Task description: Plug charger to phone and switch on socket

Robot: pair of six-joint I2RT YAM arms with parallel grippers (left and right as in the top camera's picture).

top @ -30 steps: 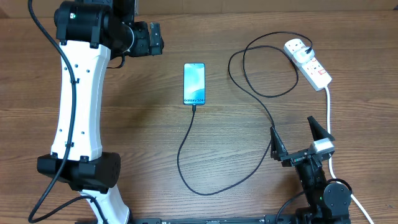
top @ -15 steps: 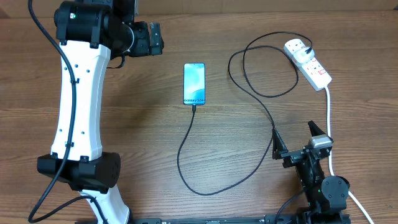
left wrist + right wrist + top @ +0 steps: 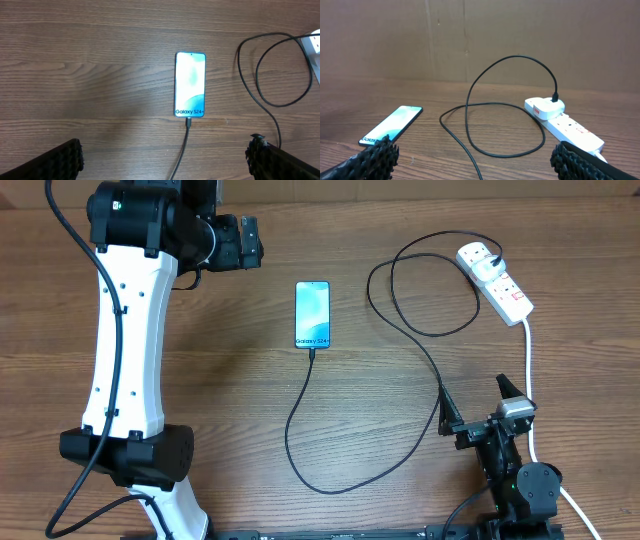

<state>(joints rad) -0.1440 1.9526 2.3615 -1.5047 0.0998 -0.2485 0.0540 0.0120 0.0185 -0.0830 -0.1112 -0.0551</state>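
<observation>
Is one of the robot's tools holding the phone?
No, the phone lies by itself on the table, with no tool touching it.

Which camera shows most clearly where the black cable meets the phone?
The left wrist view: the phone lies face-up and large, with the charger tip at its bottom edge. The overhead view shows the same, smaller. The right wrist view sees the phone at a low angle; a finger hides that joint.
</observation>
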